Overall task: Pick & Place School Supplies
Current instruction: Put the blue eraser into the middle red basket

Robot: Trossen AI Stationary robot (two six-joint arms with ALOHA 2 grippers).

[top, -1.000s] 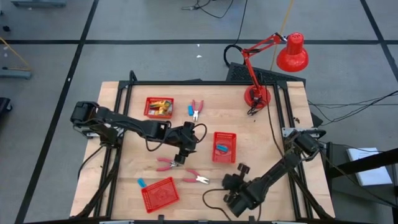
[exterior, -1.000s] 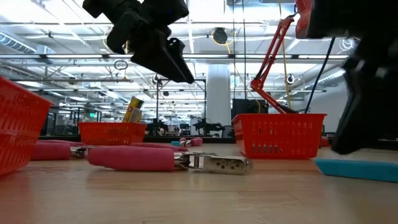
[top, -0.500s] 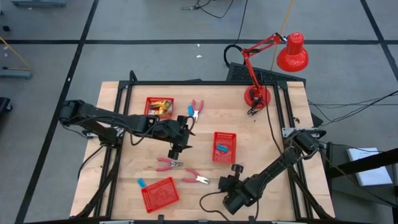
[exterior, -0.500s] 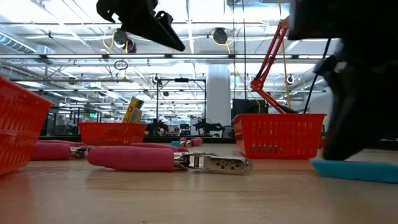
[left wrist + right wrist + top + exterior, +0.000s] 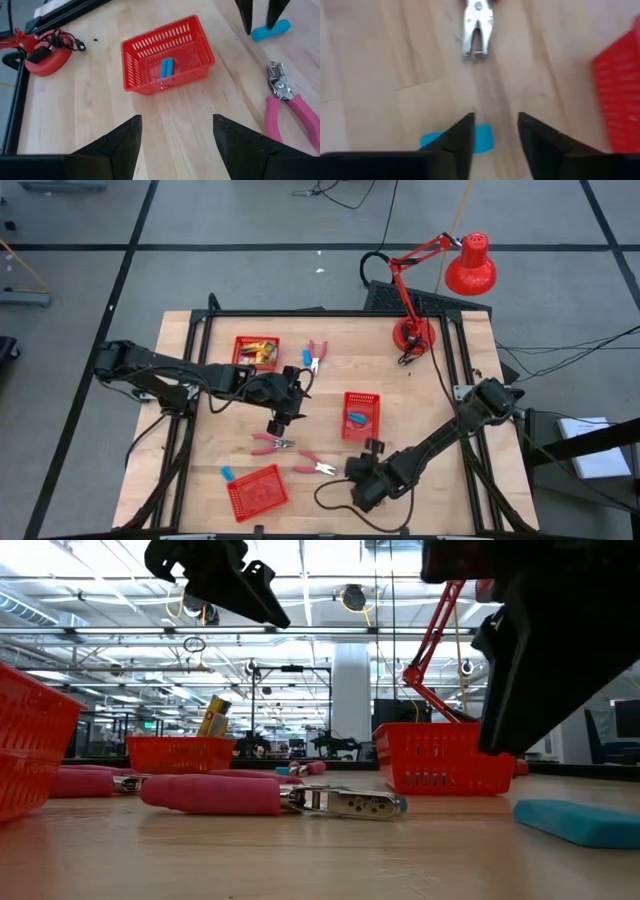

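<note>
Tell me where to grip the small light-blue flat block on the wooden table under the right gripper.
Grip the light-blue block across its narrow width, at mid-length, coming straight down: it lies flat, so only its long edges offer purchase. The open right gripper hangs above it, seemingly opening along its length, so a wrist turn probably helps.

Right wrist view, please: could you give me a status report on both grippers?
Right gripper open, one finger over a light-blue block, not shut on it. Left gripper open, empty, facing the red basket. Pink-handled pliers lie just beyond the block.
</note>
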